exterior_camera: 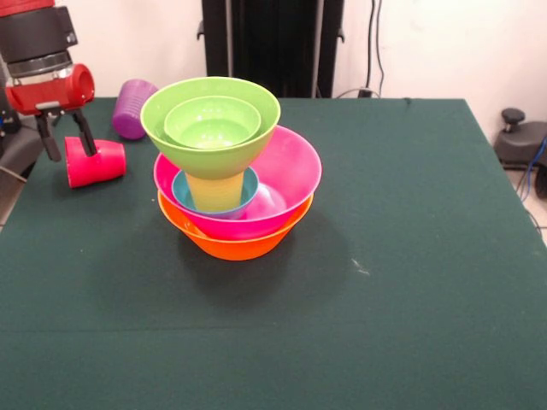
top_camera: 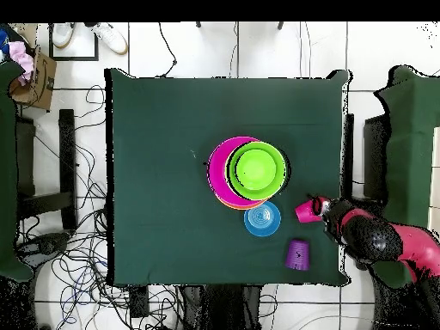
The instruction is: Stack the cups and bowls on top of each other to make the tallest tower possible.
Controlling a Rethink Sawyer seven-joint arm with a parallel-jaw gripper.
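Note:
The tower stands mid-table: an orange bowl holds a pink bowl. Inside the pink bowl, a blue bowl holds a yellow cup. The cup carries a medium green bowl with a small green bowl nested in it. A pink cup lies on its side at the left. My gripper is at its open end with the fingers apart, one on each side of the rim. A purple cup lies on its side behind. In the overhead view the gripper touches the pink cup.
In the overhead view the tower has another blue bowl beside it on the table, and the purple cup lies near the table's edge. A black stand stands behind the table. A grey object sits off the right edge.

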